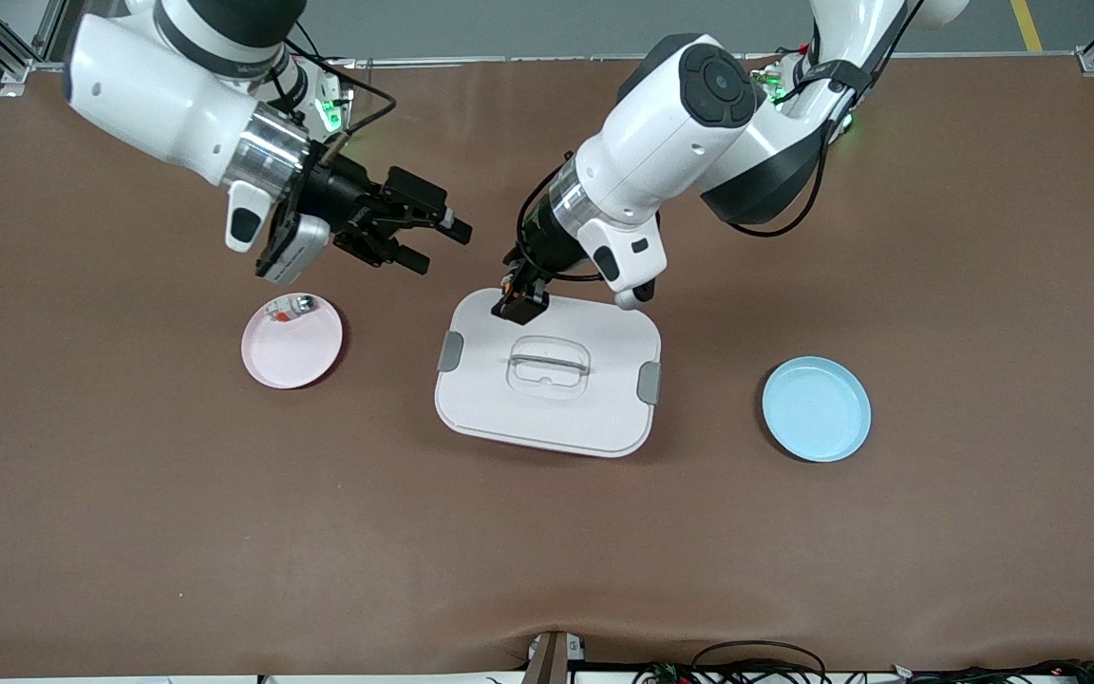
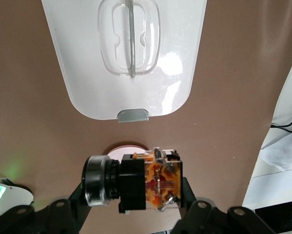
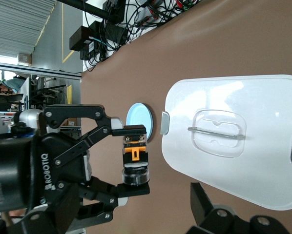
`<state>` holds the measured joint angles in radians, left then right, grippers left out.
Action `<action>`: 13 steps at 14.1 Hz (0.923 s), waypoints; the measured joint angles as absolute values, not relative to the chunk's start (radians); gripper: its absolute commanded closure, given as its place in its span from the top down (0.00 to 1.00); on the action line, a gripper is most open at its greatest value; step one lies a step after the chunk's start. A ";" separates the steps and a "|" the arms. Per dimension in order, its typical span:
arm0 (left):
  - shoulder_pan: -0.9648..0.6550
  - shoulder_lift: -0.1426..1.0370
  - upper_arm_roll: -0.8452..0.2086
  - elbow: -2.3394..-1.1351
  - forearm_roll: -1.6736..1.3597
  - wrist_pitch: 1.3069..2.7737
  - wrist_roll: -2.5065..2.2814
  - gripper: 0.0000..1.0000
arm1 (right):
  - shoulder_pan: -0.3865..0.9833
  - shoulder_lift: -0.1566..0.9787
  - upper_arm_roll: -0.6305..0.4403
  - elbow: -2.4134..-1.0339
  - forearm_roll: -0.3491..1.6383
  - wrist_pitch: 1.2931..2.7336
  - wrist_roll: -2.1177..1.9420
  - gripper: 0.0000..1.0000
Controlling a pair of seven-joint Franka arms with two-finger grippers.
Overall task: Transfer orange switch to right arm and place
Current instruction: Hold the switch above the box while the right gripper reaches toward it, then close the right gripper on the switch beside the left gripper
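1. The left claw (image 1: 520, 306) hangs over the edge of the white lid (image 1: 566, 418) that lies farthest from the front camera, at the middle of the table (image 1: 547, 551).
2. Its fingers (image 3: 131, 130) are closed on the orange switch (image 2: 160, 184), which is up in the air, clamped between the pads.
3. In the left wrist view the switch shows a black body, an orange face with metal contacts, and a round black cap at one end.
4. The right claw (image 1: 422, 235) is in the air between the pink plate (image 1: 305, 356) and the lid, over bare table toward the right arm's end.
5. Its fingers are spread wide and hold nothing; it sits apart from the left claw and the switch.
6. The pink plate lies toward the right arm's end of the table, with a small clear-silvery piece (image 1: 292, 309) with a red-orange bit lying near the rim farthest from the front camera.
7. The blue plate (image 1: 817, 408) lies toward the left arm's end, well apart from the lid.
8. The lid has a clear handle (image 1: 548, 366) at its centre and a grey clip (image 1: 450, 351) on each short side.
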<state>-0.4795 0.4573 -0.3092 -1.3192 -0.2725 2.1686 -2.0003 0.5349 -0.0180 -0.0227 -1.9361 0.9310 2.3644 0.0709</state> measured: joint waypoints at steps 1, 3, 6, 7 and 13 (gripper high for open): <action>-0.480 0.457 -0.309 -1.319 -0.273 2.169 -2.000 0.00 | 0.537 -0.006 -0.023 -1.936 0.931 2.375 0.070 1.00; -0.480 0.457 -0.309 -1.319 -0.273 2.169 -2.000 0.00 | 0.538 0.012 -0.025 -1.936 0.932 2.383 0.069 1.00; -0.480 0.457 -0.309 -1.319 -0.273 2.169 -2.000 0.00 | 0.540 0.031 -0.026 -1.936 0.936 2.405 0.068 1.00; -0.480 0.457 -0.309 -1.319 -0.273 2.169 -2.000 0.00 | 0.546 0.038 -0.026 -1.936 0.946 2.423 0.067 1.00; -0.499 0.457 -0.309 -1.318 -0.273 2.170 -2.003 0.00 | 0.600 0.078 -0.025 -1.927 0.995 2.506 0.066 1.00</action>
<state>-0.4995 0.4574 -0.3092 -1.3180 -0.2725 2.1698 -2.0029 0.6003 0.0776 -0.0254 -1.9271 0.9950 2.5056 0.0662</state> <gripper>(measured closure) 0.273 0.000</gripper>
